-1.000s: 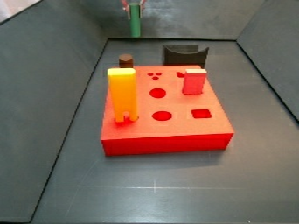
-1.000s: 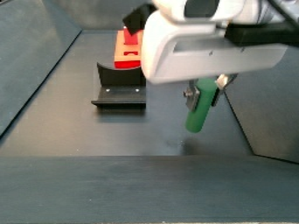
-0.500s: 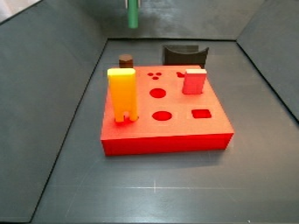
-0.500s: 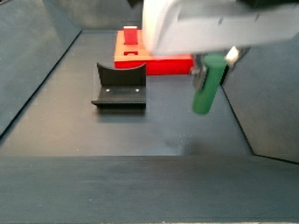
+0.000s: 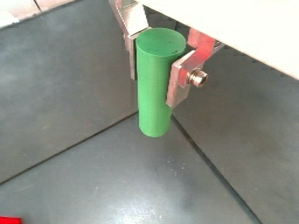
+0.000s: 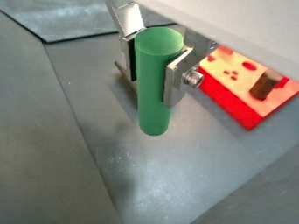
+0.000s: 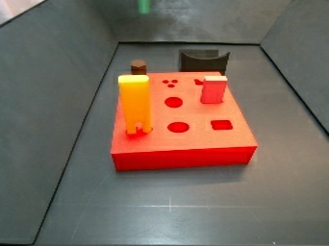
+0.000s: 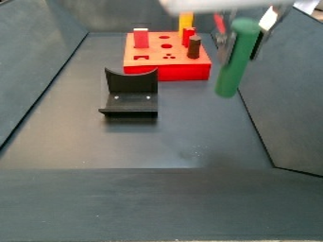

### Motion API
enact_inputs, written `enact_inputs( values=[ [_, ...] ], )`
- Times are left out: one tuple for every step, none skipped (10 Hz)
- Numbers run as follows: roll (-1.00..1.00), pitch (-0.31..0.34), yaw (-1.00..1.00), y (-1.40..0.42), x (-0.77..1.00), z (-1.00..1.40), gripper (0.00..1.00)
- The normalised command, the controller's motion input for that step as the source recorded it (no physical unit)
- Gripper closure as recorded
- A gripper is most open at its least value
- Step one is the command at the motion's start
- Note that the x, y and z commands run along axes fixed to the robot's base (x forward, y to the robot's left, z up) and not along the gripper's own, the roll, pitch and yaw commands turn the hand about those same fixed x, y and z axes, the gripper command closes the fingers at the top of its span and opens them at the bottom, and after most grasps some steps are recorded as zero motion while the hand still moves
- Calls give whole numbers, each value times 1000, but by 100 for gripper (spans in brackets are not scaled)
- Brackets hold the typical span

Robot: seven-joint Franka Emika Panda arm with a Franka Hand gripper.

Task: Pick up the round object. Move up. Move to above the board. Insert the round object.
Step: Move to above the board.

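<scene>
The round object is a slim green cylinder peg (image 5: 156, 83), held upright in both wrist views (image 6: 156, 83). My gripper (image 5: 159, 59) is shut on it, silver fingers (image 5: 184, 73) clamping its upper part. In a side view the peg (image 8: 235, 62) hangs well above the dark floor, to the right of the red board (image 8: 165, 57). In a side view only the peg's lower tip (image 7: 142, 6) shows at the top edge, behind the board (image 7: 180, 125). The board has round, square and small-dot holes. It also shows in a wrist view (image 6: 247, 83).
An orange-yellow rectangular block (image 7: 135, 104), a short dark-topped peg (image 7: 137, 68) and a small red block (image 7: 214, 89) stand on the board. The dark fixture (image 8: 128, 93) stands on the floor near the board. Grey sloped walls (image 7: 58, 86) enclose the floor.
My gripper has risen with the green peg. In one side view the peg has almost left the top edge; in the other it has moved up and to the right.
</scene>
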Motion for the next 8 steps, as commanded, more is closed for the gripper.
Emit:
enact_inputs(
  values=[
    [19,94,-4,-11,-34,1000,100],
    [21,100,4,-8,-29,1000,100],
    [21,101,4,-6,-27,1000,100],
    [29,104,5,-3,-26,1000,100],
    [28,99,4,-3,-24,1000,100],
    [30,99,1,-2,-21,1000,100],
    [35,99,1,-1,-19,1000,100],
    [42,98,3,-2,-16,1000,100]
  ],
)
